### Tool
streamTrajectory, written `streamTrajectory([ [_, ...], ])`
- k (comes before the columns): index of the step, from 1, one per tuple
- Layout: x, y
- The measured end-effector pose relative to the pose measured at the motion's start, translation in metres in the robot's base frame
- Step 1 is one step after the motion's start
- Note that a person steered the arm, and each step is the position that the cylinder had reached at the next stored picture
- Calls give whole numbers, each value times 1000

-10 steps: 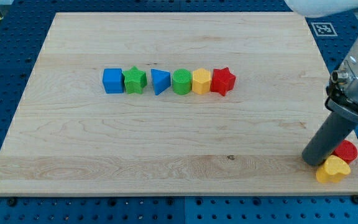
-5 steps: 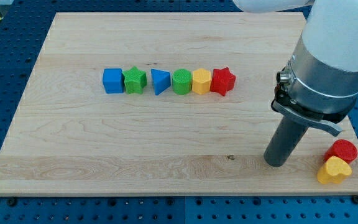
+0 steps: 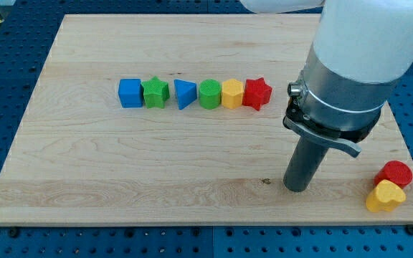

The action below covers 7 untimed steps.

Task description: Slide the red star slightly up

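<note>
At row's right end — red star (image 3: pixel 257 94), no long axis — my tip (image 3: pixel 296 189) well below-right, gripperless.

The pale wooden table (image 3: pixel 84 172) carries a row of six blocks toward the view's top, each touching or just beside the next: blue cube (image 3: pixel 130 93), green star (image 3: pixel 155 92), blue triangle (image 3: pixel 184 94), green cylinder (image 3: pixel 209 94), yellow hexagon (image 3: pixel 232 94), red star (image 3: pixel 257 94). Near the bottom right corner a red cylinder (image 3: pixel 396 174) touches a yellow heart (image 3: pixel 386 196). My tip (image 3: pixel 296 188) rests on the table, well below and right of the row.
</note>
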<state>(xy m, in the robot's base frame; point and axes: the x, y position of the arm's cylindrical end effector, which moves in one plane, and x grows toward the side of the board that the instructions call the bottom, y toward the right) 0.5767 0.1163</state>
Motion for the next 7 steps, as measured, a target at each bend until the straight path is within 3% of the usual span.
streamTrajectory([
  [3, 0, -16],
  [7, -104, -25],
])
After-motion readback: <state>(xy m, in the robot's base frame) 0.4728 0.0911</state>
